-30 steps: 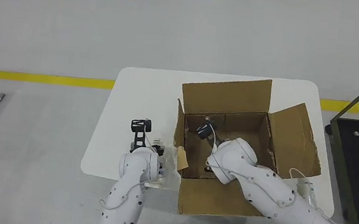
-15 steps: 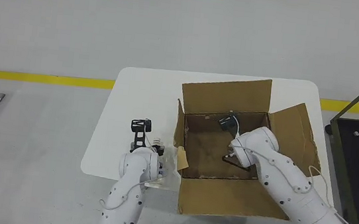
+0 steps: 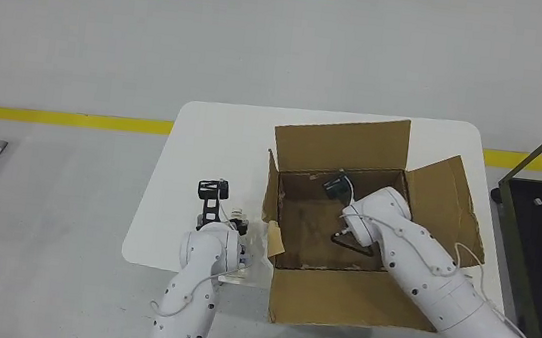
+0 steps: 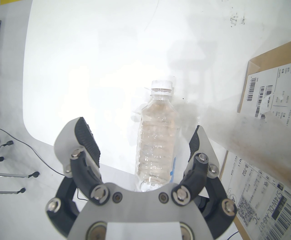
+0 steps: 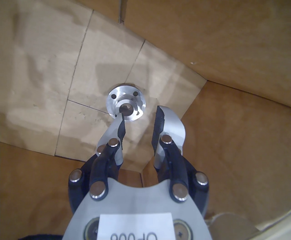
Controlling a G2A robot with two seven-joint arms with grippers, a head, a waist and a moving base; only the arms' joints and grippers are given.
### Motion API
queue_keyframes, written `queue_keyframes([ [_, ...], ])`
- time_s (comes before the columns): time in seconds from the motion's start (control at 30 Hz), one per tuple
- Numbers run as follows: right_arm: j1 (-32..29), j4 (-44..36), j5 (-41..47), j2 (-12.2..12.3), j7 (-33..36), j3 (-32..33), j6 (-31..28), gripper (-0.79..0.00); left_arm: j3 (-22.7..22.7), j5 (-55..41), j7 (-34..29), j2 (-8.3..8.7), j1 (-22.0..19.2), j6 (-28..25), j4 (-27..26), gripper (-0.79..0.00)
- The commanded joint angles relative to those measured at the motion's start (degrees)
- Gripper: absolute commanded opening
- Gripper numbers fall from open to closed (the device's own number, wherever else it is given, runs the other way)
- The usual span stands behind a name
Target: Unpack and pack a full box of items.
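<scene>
Right fingers: The black-padded fingers (image 5: 156,129) of the right gripper (image 5: 139,113) are held apart. Nothing is gripped between them.
Silver piece: A small round silver metal piece with holes (image 5: 126,104) is seen lying flat on the floor of the big brown cardboard box (image 3: 344,142), just past the fingertips. One fingertip is seen over its edge. Whether it is touched cannot be told.
Right arm, the change: One second ago the arm was held over the left part of the box. Half a second ago it was swung to the right part. Now it is brought back a little toward the middle, and the gripper is lined up with the silver piece.
Left fingers: The fingers (image 4: 87,141) of the left gripper (image 4: 140,127) are spread wide, one on each side of a clear plastic water bottle with a white cap (image 4: 156,141). The bottle is not squeezed.
Bottle: It is lying on its side on the white table (image 4: 91,68), near the table's edge and just beside the outer wall of the box.
Left arm, the change: No move is seen across the three moments.
What it means: The silver piece is probably being picked next. The box looks nearly emptied, so the unpacking is judged to be close to done. The packing is not yet begun.
</scene>
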Motion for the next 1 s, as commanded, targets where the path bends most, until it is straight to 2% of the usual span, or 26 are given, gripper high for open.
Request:
queue_keyframes([
  [0.0, 0.07, 0.26, 0.05, -0.13, 0.02, -0.03, -0.16, -0.471, 0.0, 0.0, 0.0, 0.0, 0.0, 0.0, 0.0, 0.0],
  [0.63, 1.12, 6.22, 1.4, -1.84, -2.53, -0.54, -1.49, -0.443, 0.0, 0.0, 0.0, 0.0, 0.0, 0.0, 0.0, 0.0],
  [0.77, 1.36, 7.37, 1.66, -2.23, -2.9, -0.76, -1.62, -0.456, 0.0, 0.0, 0.0, 0.0, 0.0, 0.0, 0.0, 0.0],
  [0.97, 1.66, 8.92, 2.08, -2.74, -3.38, -0.87, -1.88, -0.514, 0.0, 0.0, 0.0, 0.0, 0.0, 0.0, 0.0, 0.0],
])
